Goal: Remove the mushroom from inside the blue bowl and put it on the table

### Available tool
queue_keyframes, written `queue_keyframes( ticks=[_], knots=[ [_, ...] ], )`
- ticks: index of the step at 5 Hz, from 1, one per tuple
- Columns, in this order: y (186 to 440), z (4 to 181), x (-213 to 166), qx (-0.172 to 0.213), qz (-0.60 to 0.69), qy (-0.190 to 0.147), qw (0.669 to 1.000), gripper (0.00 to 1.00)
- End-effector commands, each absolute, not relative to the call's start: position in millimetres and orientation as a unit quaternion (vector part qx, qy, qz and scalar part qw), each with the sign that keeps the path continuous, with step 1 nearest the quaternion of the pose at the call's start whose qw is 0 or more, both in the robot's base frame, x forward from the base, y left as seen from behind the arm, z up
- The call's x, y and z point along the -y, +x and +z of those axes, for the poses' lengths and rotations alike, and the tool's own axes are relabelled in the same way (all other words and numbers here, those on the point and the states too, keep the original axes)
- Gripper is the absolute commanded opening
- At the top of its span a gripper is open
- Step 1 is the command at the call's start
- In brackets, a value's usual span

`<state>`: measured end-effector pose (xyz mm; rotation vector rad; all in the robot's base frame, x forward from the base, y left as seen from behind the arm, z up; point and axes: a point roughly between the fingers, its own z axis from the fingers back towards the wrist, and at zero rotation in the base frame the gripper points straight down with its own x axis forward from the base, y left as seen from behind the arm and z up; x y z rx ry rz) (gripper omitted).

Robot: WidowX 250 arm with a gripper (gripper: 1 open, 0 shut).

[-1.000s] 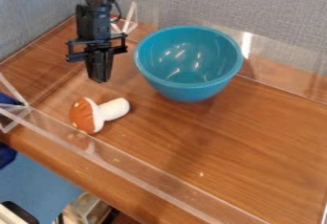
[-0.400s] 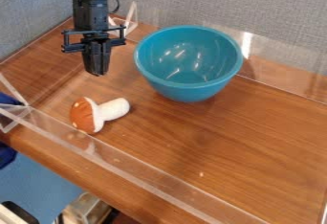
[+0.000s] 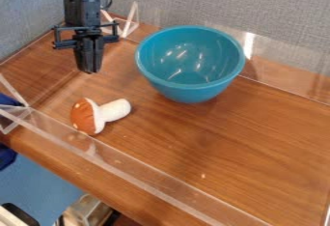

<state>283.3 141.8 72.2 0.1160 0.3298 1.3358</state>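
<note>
Jaws shut, apparently empty — gripper [image 3: 89, 67] above table [image 3: 219, 143]; mushroom [image 3: 98, 113] lies there, bowl [image 3: 191, 63] empty — task looks done.

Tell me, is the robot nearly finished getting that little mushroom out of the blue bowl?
It looks done. The mushroom lies on its side on the table, apart from the blue bowl, which looks empty. Nothing is in hand: the tool is shut on nothing and hangs above the table, left of the bowl and beyond the mushroom. I see nothing left of the job.
</note>
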Motion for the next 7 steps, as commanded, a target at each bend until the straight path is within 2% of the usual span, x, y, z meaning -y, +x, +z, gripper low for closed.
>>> queue_keyframes(
  ticks=[1,3,5,7],
  knots=[
    [271,97.8,-145,-0.108,0.619,0.048,0.776,1.00],
    [248,77.0,-143,-0.117,0.604,0.057,0.786,1.00],
    [232,61.7,-150,-0.123,0.639,0.046,0.758,1.00],
    [245,45.7,-151,-0.122,0.616,0.051,0.776,1.00]
  ],
)
